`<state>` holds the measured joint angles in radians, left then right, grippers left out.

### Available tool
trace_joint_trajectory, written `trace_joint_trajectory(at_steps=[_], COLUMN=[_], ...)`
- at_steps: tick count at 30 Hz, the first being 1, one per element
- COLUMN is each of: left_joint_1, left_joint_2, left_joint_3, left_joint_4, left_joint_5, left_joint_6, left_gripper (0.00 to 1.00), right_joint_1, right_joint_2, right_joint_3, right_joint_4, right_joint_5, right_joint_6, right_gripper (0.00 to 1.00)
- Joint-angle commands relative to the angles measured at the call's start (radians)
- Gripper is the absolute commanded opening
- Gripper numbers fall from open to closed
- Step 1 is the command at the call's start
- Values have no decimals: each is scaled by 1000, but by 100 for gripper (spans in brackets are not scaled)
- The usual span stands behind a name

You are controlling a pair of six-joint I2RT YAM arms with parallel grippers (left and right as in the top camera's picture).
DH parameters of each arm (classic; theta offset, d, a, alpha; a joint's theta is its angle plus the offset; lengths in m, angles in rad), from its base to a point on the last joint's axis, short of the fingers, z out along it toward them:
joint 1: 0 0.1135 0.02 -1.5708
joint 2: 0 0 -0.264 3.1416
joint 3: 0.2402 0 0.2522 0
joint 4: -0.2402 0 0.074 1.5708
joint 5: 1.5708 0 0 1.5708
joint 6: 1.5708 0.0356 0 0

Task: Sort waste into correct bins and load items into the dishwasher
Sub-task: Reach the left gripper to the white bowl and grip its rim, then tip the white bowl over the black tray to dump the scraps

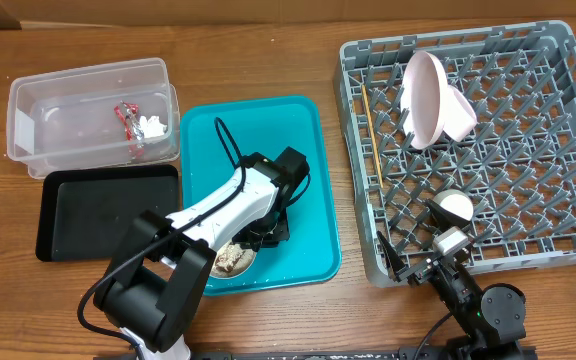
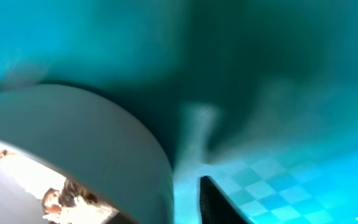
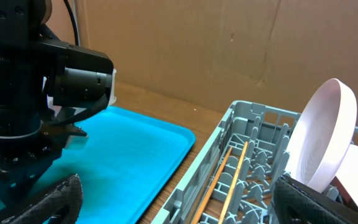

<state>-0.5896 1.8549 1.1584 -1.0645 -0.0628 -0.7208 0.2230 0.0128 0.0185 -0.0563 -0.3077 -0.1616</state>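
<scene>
**Mostly sorted, but the scraps bowl was the weak point**

The narrow red snack wrapper (image 1: 126, 115) and the small crumpled white tissue (image 1: 152, 126) lay in the clear rectangular plastic tub (image 1: 38, 110), while the shallow black rectangular tray (image 1: 88, 210) beside it held nothing. In the large square grey plastic dish rack (image 1: 538, 190) stood the round white plate with a pinkish tint (image 1: 426, 95), the small white cup (image 1: 455, 206) and the thin wooden chopsticks (image 1: 372, 140).

Only the white bowl (image 1: 230, 262), holding the white rice-like food scraps with brown bits (image 2: 61, 198), sat on the teal serving tray (image 1: 308, 140), near its front rim. The left gripper (image 1: 268, 238) hung low just beside it. 1 dark finger (image 2: 215, 200) showed close to the bowl wall, but the blurred wrist view did not show whether the fingers were spread or pinching.

The likely failure was a spill. A shallow pinch on the smooth, thin wall could slip, or the bowl could catch the tray rim and tilt, scattering rice short of a bin.

The right gripper (image 3: 179, 193) waited at the rack's near corner with its 2 fingers spread wide and holding nothing — a careless swing there could jog the chopsticks.
</scene>
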Motion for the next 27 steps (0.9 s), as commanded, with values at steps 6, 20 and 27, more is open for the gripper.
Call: trace_joint_trajectory(at_steps=[6, 20, 27], left_joint_1=[-4, 95, 379], left_joint_2=[-3, -214, -361], left_joint_3=[-11, 72, 72], left_joint_4=[2, -140, -122], left_joint_5=[-72, -64, 173], left_joint_6=[19, 43, 243], left_gripper=[4, 4, 4], right_joint_1=[-4, -4, -4], right_joint_2=[-10, -10, -10], right_joint_3=[-11, -11, -11], right_joint_4=[2, 2, 2], right_joint_5=[-1, -1, -1], right_joint_6=[0, 0, 0], right_gripper=[100, 100, 100])
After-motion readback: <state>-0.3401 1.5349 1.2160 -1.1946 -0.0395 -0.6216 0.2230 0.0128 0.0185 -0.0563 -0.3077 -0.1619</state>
